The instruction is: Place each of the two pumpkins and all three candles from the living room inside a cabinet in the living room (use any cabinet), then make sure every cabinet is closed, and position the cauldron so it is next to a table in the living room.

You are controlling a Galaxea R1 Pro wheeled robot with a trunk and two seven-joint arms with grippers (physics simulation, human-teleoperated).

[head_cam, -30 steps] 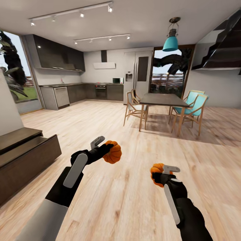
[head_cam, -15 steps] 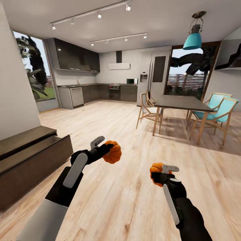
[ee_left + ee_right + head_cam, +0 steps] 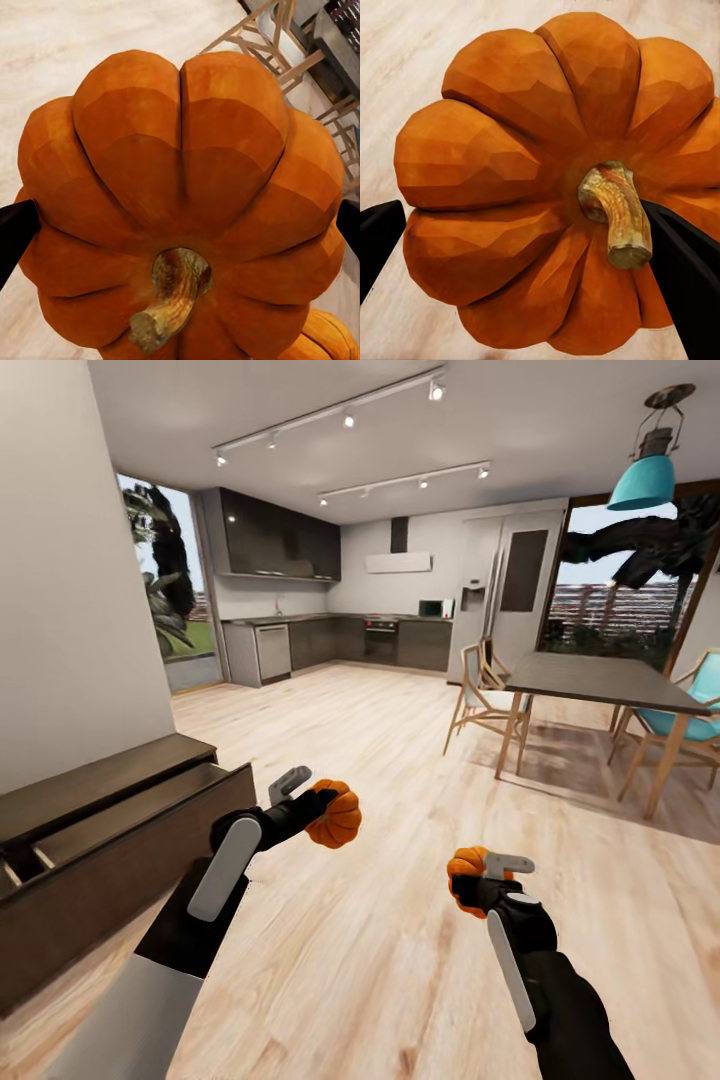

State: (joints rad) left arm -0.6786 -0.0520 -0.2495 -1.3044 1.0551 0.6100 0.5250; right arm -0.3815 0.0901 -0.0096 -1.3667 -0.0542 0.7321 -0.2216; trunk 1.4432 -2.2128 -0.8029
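Two pumpkins carried toward the open cabinet [image 3: 120, 830].
One pumpkin is clamped in each gripper, left [image 3: 322, 812] and right [image 3: 478, 877], for stowing in its drawer.

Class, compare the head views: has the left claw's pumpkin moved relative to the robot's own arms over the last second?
No. The pumpkin sits at the same spot in the left claw; only the background slid right as the camera turned toward the cabinet.

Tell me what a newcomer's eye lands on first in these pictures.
Two bright orange pumpkins held over the wooden floor: the left gripper is shut on one pumpkin, the right gripper on the other pumpkin. At the left edge stands the dark brown cabinet, one drawer pulled open. Beyond, a teal lamp hangs above the dark dining table.
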